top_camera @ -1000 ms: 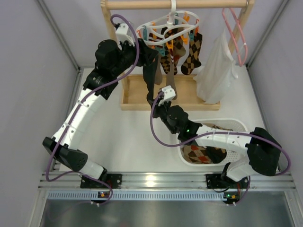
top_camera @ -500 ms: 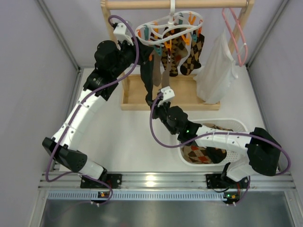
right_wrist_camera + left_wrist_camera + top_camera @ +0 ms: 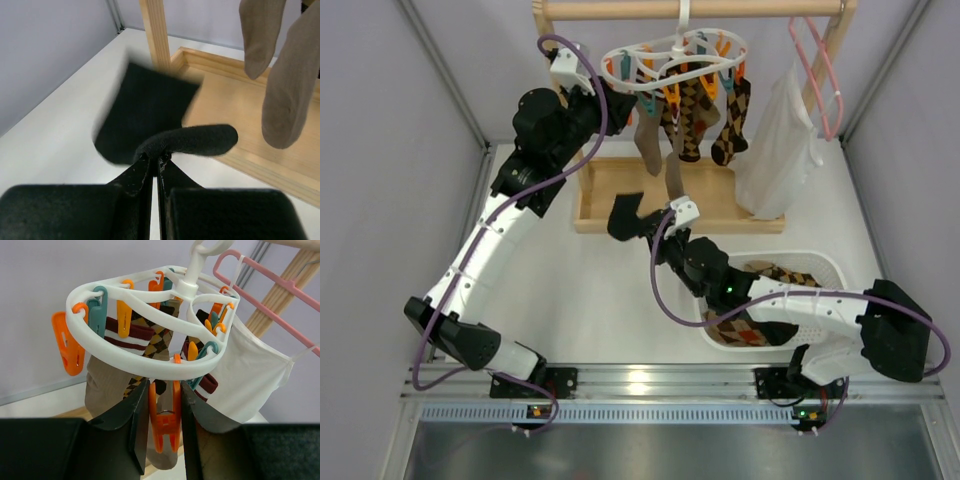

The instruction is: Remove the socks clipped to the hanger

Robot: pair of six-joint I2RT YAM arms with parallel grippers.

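Observation:
The white oval hanger (image 3: 672, 48) hangs from the wooden rail with orange and teal clips; it also shows in the left wrist view (image 3: 150, 365). Argyle socks (image 3: 698, 108) and tan socks (image 3: 648, 150) still hang from it. My left gripper (image 3: 623, 98) is at the hanger's left side, and its jaws (image 3: 164, 415) are squeezed on an orange clip (image 3: 165, 426) that holds nothing. My right gripper (image 3: 655, 224) is shut on the black sock (image 3: 625, 216), which is free of the hanger and held low over the rack's base. In the right wrist view the black sock (image 3: 145, 110) drapes from the fingertips (image 3: 155, 160).
A white basket (image 3: 822, 263) at the right holds argyle socks (image 3: 748, 326). A white garment (image 3: 775, 150) on a pink hanger (image 3: 816, 60) hangs to the right. The wooden rack's base tray (image 3: 610, 185) lies under the hanger, with tan sock toes (image 3: 287, 100) dangling above it.
The black sock has come off its clip. My right gripper has pulled it down and away from the hanger. The left gripper has shifted slightly left and the hanger has swung.

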